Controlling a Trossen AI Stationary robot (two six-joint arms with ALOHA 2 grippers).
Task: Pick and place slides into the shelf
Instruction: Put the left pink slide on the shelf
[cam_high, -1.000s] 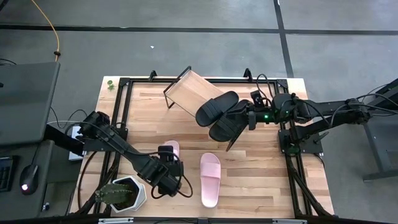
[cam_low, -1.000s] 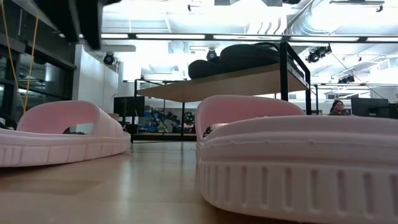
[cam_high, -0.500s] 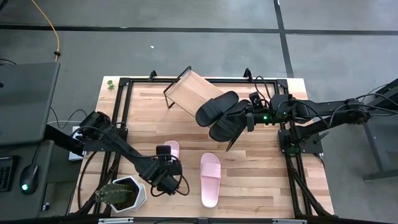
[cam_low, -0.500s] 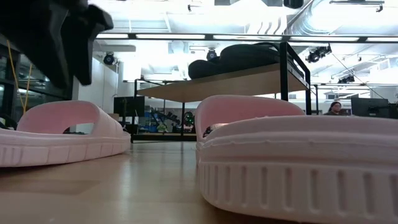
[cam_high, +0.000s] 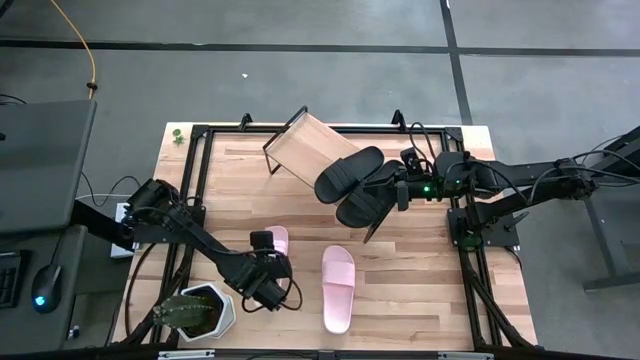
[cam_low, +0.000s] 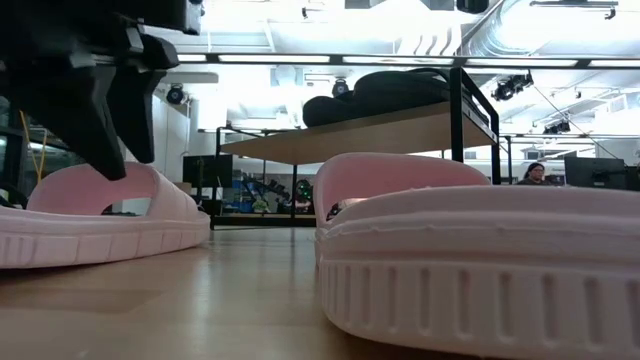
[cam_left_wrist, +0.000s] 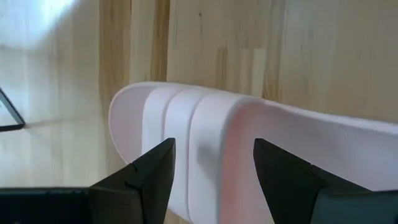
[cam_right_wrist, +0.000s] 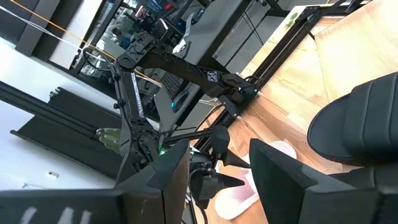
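Observation:
A pale pink slide (cam_high: 278, 236) lies sole down on the table at the near left; it also shows in the low view (cam_low: 100, 215) and the left wrist view (cam_left_wrist: 205, 124). My left gripper (cam_high: 267, 246) is open just above it, one finger on each side of its strap (cam_left_wrist: 186, 118). A second pink slide (cam_high: 338, 288) lies to its right. Two black slides (cam_high: 350, 172) (cam_high: 368, 198) rest on the slanted wooden shelf (cam_high: 305, 145). My right gripper (cam_high: 397, 190) is open beside the right black slide's end (cam_right_wrist: 360, 118).
A cactus in a white pot (cam_high: 195, 310) stands at the near left corner, close to my left arm. Black frame rails (cam_high: 195, 200) run along both table sides. A person (cam_low: 540, 172) shows far off in the room.
My left gripper has come down and a little toward the table's far edge, onto the left pink slide, so that its open fingers now stand about the strap. The slides have not moved.

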